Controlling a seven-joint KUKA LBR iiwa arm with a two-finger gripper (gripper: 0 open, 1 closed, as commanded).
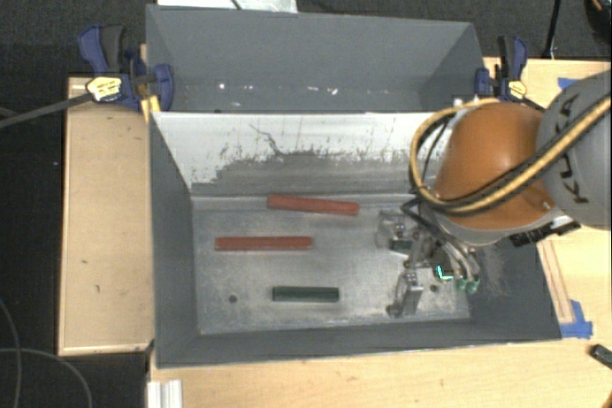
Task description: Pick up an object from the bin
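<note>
My gripper [409,293] hangs low over the right part of the bin floor, below the orange dome, with bare metal under it. Three flat sticks lie to its left. The nearest is a dark green stick [305,294] at the front, a hand's width from the fingertip. A red-brown stick [264,244] lies in the middle. An orange-red stick [313,204] lies further back, close to the rear slope. Nothing shows between the fingers.
The bin's sloped walls rise at the back and on both sides. The arm and its looped cables cover the bin's right side.
</note>
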